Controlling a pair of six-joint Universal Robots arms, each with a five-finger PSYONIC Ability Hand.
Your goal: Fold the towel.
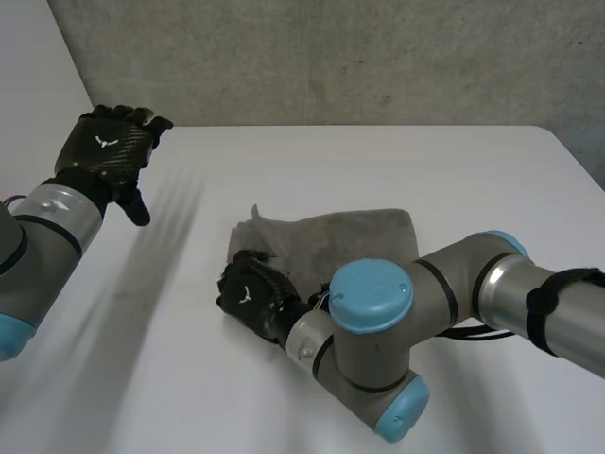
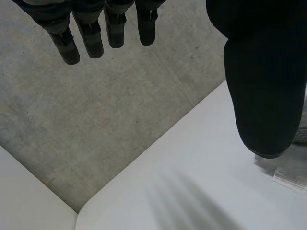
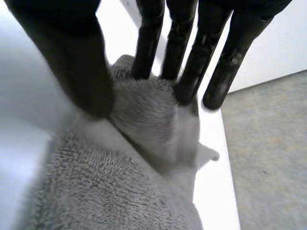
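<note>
The grey towel [image 1: 354, 236] lies folded in the middle of the white table [image 1: 397, 161]. My right hand [image 1: 253, 295] rests on its near left corner. In the right wrist view its fingers [image 3: 192, 62] are straight and touch a raised ridge of towel [image 3: 148, 139], with the thumb [image 3: 72, 62] set apart on the ridge's other side; the hand is open. My left hand [image 1: 106, 147] is held up over the table's far left corner, away from the towel. Its fingers [image 2: 91, 33] and thumb [image 2: 264, 86] are straight, open and hold nothing.
Past the table's far edge is a grey concrete wall [image 2: 96, 120]. My right arm [image 1: 454, 303] lies across the near right of the table, partly covering the towel's near edge. Bare table [image 1: 170, 312] spreads between the two arms.
</note>
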